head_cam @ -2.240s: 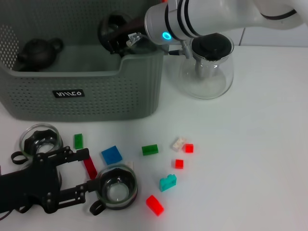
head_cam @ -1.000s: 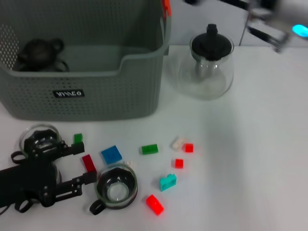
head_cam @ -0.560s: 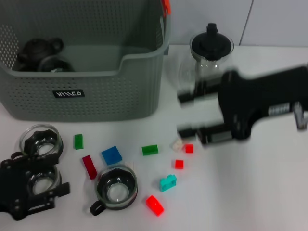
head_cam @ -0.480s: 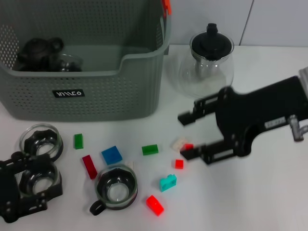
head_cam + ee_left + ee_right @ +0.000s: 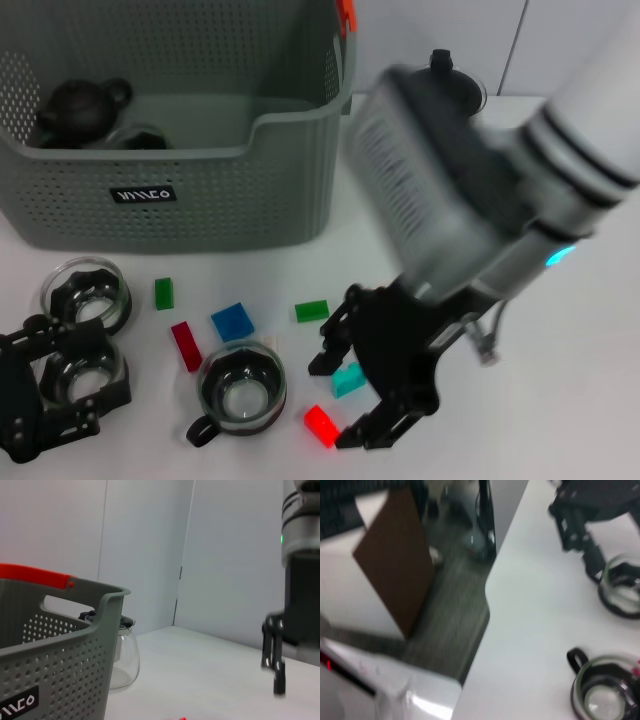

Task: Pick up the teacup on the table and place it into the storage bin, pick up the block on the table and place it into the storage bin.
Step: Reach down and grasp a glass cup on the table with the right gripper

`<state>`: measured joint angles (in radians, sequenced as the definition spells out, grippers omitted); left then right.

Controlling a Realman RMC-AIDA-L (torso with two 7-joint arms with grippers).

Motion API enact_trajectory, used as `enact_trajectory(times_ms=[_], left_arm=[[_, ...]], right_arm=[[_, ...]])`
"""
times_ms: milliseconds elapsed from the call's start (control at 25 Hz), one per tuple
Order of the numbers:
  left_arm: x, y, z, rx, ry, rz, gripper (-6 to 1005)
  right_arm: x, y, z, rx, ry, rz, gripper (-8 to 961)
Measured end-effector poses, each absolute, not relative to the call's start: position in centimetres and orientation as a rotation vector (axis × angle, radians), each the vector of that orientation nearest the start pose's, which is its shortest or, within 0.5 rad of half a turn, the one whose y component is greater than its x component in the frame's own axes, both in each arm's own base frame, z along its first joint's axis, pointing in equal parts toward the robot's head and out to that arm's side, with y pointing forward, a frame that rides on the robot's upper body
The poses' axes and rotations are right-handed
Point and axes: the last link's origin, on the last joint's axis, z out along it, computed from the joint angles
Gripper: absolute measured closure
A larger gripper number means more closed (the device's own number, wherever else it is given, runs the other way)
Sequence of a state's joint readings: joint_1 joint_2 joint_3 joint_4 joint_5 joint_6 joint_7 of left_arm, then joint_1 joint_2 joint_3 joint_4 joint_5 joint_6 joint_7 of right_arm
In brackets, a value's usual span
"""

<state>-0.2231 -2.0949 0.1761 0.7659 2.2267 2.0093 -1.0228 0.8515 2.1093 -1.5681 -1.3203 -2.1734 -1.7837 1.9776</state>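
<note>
Firstly, the storage bin (image 5: 200, 190) carries a small black label (image 5: 141, 194) with white letters, not legible in either view showing it. Head view shows a dark teapot (image 5: 78, 108) inside the bin at its left end; the left wrist view shows the bin's outer wall and a red strip (image 5: 32, 575) on its rim. The right tool (image 5: 362, 395) hangs well above the tabletop (image 5: 560, 400), fingers spread, with a red block (image 5: 322, 425) and a teal block (image 5: 347, 380) lying on the table beneath. One teacup (image 5: 238, 388) stands just left of that tool. The left tool (image 5: 45, 385) sits at the near left, fingers spread above a second teacup (image 5: 75, 372); a third (image 5: 85, 293) stands behind.
</note>
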Motion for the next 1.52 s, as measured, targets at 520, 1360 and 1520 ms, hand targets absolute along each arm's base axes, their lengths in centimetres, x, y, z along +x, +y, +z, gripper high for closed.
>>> enact_trajectory(times_ms=[520, 1360, 1520], left_arm=[[-34.4, 19.1, 4.8, -2.508, -0.566, -0.833, 266], [-34.3, 19.6, 4.7, -2.502, -0.559, -0.838, 266], [-34.3, 19.7, 4.7, -2.502, -0.558, -0.837, 266]], right_arm=[[6.0, 28.9, -12.8, -3.136, -0.754, -0.446, 274], [8.5, 29.2, -13.8, -3.143, -0.578, -0.641, 312], [8.3, 29.0, -14.4, -3.131, -0.619, -0.624, 319]])
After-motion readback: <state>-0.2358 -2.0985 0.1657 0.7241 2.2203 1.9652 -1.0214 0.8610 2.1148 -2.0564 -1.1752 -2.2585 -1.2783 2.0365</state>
